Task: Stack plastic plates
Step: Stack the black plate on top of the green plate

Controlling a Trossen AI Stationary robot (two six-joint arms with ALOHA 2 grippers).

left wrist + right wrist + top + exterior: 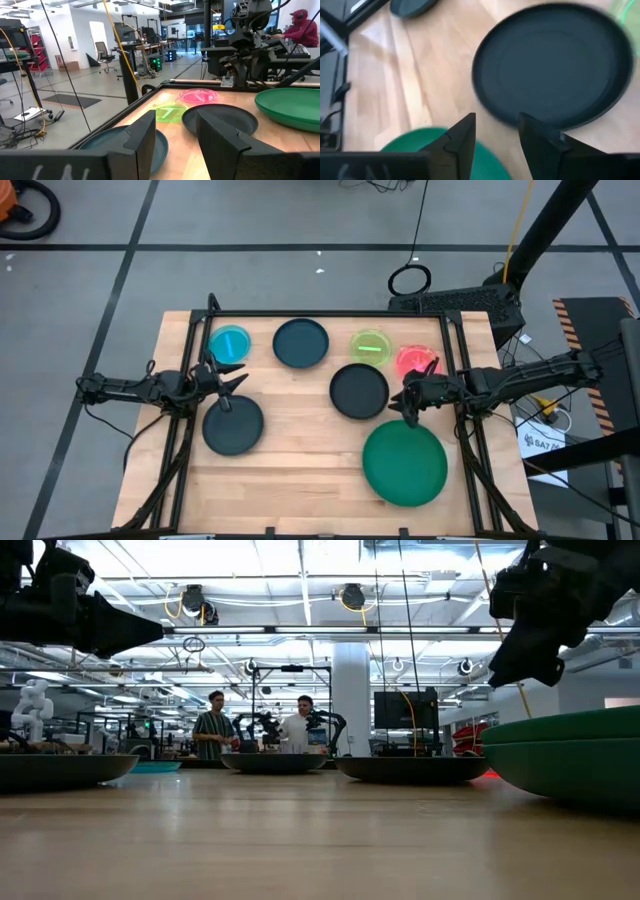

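Observation:
Seven plates show in the high view: a small blue one (229, 344), a dark navy one (301, 343), a lime one (371, 346), a pink one (415, 362), and dark ones at centre (359, 391) and left (233, 425). The large green plate (404, 463) lies near the right; the low view shows two green rims (585, 755) stacked there. My left gripper (233, 388) hovers open above the left dark plate's far rim. My right gripper (407, 406) hangs open between the centre dark plate (555, 65) and the green plate (420, 145).
Black frame rails (190, 380) run along the table's left and right sides, and the arms reach in over them. Bare wood (300, 470) lies between the left dark plate and the green plate. People stand in the room beyond the table's far edge (215, 730).

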